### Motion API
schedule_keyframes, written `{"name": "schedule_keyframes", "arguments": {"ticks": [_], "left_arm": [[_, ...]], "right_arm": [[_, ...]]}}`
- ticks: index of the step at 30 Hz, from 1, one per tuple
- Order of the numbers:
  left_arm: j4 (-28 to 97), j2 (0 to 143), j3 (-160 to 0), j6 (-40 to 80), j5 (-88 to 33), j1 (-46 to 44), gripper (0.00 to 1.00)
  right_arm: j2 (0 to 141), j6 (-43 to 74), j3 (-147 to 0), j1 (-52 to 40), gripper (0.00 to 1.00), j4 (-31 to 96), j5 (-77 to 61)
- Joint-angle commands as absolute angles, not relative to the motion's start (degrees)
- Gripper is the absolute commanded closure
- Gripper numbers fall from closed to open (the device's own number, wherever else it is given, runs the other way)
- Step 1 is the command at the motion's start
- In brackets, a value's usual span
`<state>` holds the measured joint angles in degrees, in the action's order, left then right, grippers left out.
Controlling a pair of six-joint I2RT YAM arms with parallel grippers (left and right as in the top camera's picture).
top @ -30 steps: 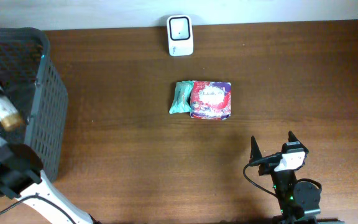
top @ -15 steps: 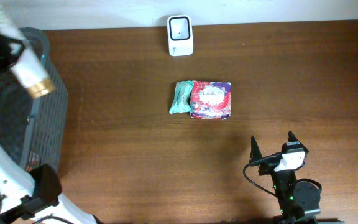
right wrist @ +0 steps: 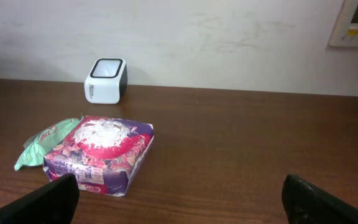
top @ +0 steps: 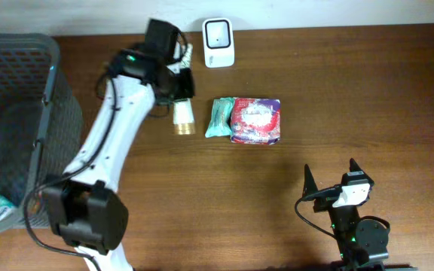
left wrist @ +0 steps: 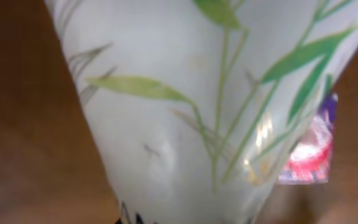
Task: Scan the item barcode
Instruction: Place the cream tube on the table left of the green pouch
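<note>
Holds tube (top: 183, 113) clamped in left gripper (top: 181, 84) beside scanner (top: 218, 33) to show its barcode, with right gripper (top: 329, 170) spread apart, idle.

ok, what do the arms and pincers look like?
Left arm: white links, black joints, black cable alongside, green light near the wrist. Right arm: black base with green light, white wrist block, looped black cable. Right pincer: two black pointed fingers.
</note>
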<state>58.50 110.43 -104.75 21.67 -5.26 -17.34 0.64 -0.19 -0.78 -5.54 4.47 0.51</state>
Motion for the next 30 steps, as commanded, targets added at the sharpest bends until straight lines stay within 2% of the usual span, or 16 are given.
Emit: {"name": "schedule_keyframes", "arguments": {"ticks": [1, 6, 11, 12, 14, 15, 19, 21, 23, 26, 30], "left_arm": [[47.07, 109.06, -93.25, 23.35, -3.2, -19.0, 0.94], [36.86, 109.06, -82.76, 23.35, 1.28, -19.4, 0.81], [34.79, 109.06, -81.36, 23.35, 1.26, -20.6, 0.73], [33.85, 109.06, -81.36, 23.35, 1.28, -21.15, 0.69], [31.55, 109.06, -81.36, 23.33, 1.32, -22.04, 0.56], [30.92, 109.03, -81.43, 23.33, 1.3, -22.02, 0.53], [36.49, 106.85, -86.91, 22.68, 1.3, -19.66, 0.5], [43.86, 101.93, -94.08, 19.09, 1.34, -15.99, 0.43], [49.21, 97.06, -101.23, 14.81, 1.37, -11.42, 0.29], [52.84, 89.03, -109.73, 9.65, 1.54, -1.3, 0.14], [55.9, 82.06, -110.04, 8.67, 9.63, 13.96, 0.08]], "right_arm": [[0.36, -0.21, -0.32, -5.17, 0.01, 4.69, 0.6], [0.36, -0.21, -0.32, -5.17, 0.01, 4.67, 0.6], [0.36, -0.21, -0.32, -5.17, 0.01, 4.69, 0.6], [0.36, -0.21, -0.32, -5.17, 0.01, 4.69, 0.6], [0.36, -0.21, -0.32, -5.17, 0.01, 4.69, 0.6], [0.36, -0.21, -0.32, -5.17, 0.01, 4.69, 0.6], [0.36, -0.21, -0.32, -5.17, 0.01, 4.69, 0.6], [0.36, -0.21, -0.32, -5.17, 0.01, 4.69, 0.6], [0.36, -0.21, -0.32, -5.17, 0.01, 4.69, 0.6], [0.36, -0.21, -0.32, -5.17, 0.01, 4.69, 0.6], [0.36, -0.21, -0.32, -5.17, 0.01, 4.69, 0.6]]}}
